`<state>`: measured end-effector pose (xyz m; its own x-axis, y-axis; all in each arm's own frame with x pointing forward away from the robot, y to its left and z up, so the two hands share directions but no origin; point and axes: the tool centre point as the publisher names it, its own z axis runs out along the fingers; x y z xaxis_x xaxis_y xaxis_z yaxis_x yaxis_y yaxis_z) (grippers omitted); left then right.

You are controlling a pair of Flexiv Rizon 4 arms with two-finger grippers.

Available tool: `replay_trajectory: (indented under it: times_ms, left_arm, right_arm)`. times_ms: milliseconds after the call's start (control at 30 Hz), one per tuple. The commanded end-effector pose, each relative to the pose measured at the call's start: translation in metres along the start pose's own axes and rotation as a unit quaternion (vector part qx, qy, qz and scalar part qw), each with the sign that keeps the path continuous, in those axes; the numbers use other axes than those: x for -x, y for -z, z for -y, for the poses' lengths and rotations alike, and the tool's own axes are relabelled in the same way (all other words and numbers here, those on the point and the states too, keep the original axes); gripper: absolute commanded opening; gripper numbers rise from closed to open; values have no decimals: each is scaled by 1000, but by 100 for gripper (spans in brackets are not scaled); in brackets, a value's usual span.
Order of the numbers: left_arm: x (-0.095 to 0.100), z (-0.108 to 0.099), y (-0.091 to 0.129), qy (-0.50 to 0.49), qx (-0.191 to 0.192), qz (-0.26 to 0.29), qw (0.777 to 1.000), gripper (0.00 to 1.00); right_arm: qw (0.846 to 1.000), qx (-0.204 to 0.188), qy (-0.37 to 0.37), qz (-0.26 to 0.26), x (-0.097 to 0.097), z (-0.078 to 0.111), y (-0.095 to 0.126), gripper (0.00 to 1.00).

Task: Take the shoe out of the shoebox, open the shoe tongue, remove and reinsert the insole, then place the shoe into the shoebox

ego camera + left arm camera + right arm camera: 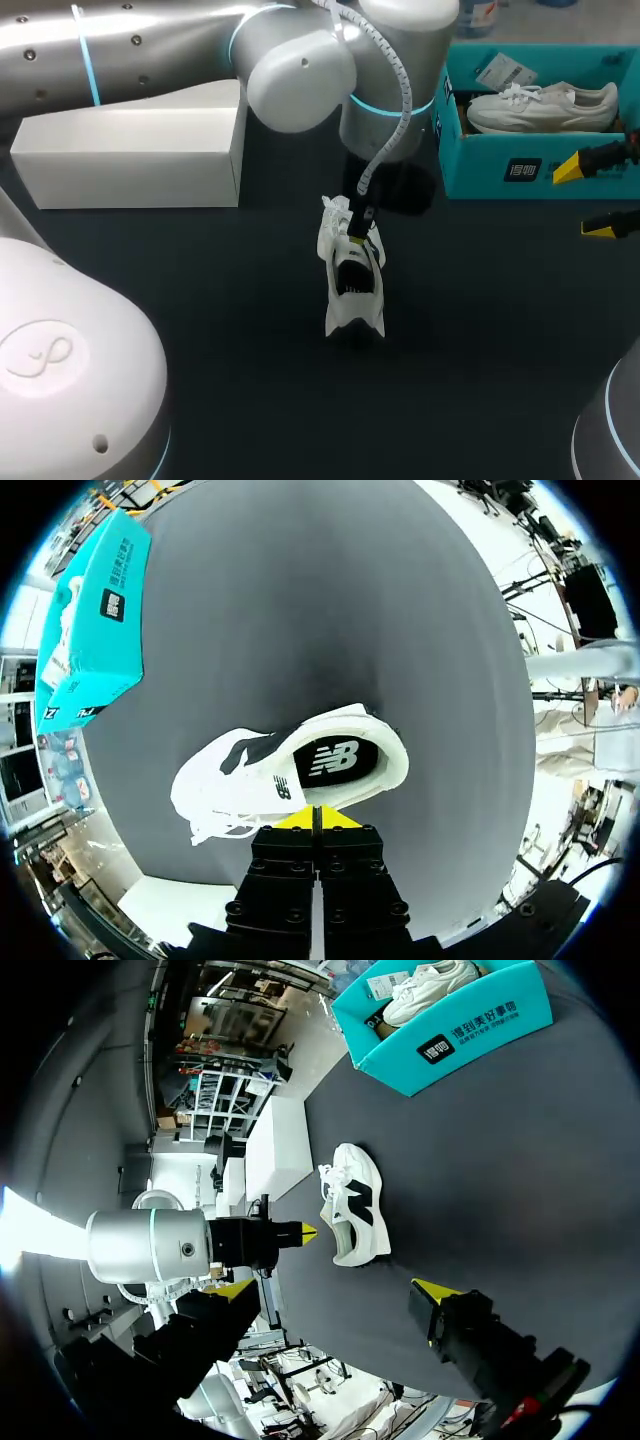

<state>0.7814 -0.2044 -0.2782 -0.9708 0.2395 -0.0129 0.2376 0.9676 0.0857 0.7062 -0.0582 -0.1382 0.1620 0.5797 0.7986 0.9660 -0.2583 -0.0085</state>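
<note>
A white shoe (352, 280) with a dark insole and dark side patches stands upright on the dark table, mid-table. My left gripper (362, 222) hangs over its laced end, shut. In the left wrist view its yellow tips (315, 818) meet right at the shoe's (300, 770) collar rim; whether they pinch it is unclear. From the right wrist view, the left gripper (305, 1232) points at the shoe (355, 1210). My right gripper (585, 198) is open at the right, in front of the teal shoebox (480, 165), nothing between its fingers (333, 1288).
The shoebox (450, 1035) holds a second white shoe (545, 105) and some paper. A long white box (130, 150) lies at the back left. My left arm's thick links cross the table's back. Dark bare table surrounds the shoe.
</note>
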Motion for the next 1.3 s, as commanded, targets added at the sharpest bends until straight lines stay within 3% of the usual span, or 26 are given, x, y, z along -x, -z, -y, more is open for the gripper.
replay_trajectory:
  times_ms: [33, 300, 333, 367, 400, 467, 533, 867, 1100, 1300]
  left_arm:
    - [-13, -9, -7, 196, -91, 48, 975, 0]
    - [-34, -8, -8, 150, -73, 23, 986, 0]
    - [-37, -8, -7, 140, -77, 17, 987, 24]
    - [-39, -8, -6, 131, -73, 11, 989, 39]
    - [-41, -8, -6, 117, -70, 4, 991, 50]
    - [-46, -7, -6, 93, -63, -4, 994, 80]
    - [-49, -6, -7, 72, -56, -3, 996, 100]
    - [-67, 6, -9, 54, -69, -22, 996, 100]
    - [-71, 23, -44, 45, -53, -19, 997, 100]
    - [-69, 30, -63, 71, -68, -27, 995, 100]
  right_arm:
    - [1000, 1, 0, 1, 0, 1, -1, 100]
    - [1000, 1, 0, 1, 0, 1, -1, 100]
    - [1000, 1, 0, 1, 0, 1, -1, 100]
    - [1000, 1, 0, 1, 0, 1, -1, 100]
    - [1000, 1, 0, 1, 0, 1, -1, 100]
    - [1000, 1, 0, 1, 0, 1, -1, 100]
    - [1000, 1, 0, 1, 0, 1, -1, 100]
    - [1000, 1, 0, 1, 0, 1, -1, 100]
    - [1000, 1, 0, 1, 0, 1, -1, 100]
    - [1000, 1, 0, 1, 0, 1, -1, 100]
